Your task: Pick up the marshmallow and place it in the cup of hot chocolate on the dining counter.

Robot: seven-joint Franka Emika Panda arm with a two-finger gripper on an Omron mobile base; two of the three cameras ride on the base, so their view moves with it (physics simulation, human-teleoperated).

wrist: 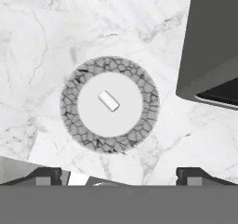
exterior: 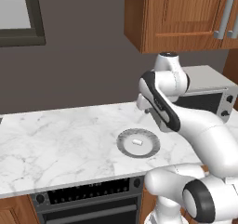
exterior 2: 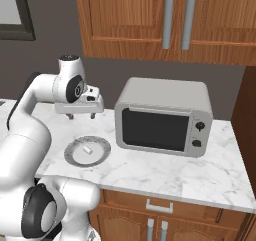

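Observation:
The marshmallow (exterior: pixel 137 141) (exterior 2: pixel 88 149) (wrist: pixel 109 101), a tiny white stub, lies in the middle of a round grey-rimmed plate (exterior: pixel 124 147) (exterior 2: pixel 73 153) (wrist: pixel 69 108) on the marble worktop over the black oven. My gripper (exterior 2: pixel 81 116) (wrist: pixel 119 175) hangs well above the plate and points straight down at it. It is open, the fingertips (wrist: pixel 46 174) stand far apart and nothing is between them. In the left base view the gripper (exterior: pixel 148 110) is partly hidden behind my own arm. The cup of hot chocolate and the dining counter are out of view.
A grey microwave (exterior 2: pixel 162 117) (exterior: pixel 209 92) (wrist: pixel 214 46) stands on the worktop (exterior: pixel 56 139) just right of the plate. Wooden wall cabinets (exterior 2: pixel 165 20) hang above it. The black oven (exterior: pixel 88 197) sits under the worktop's front edge.

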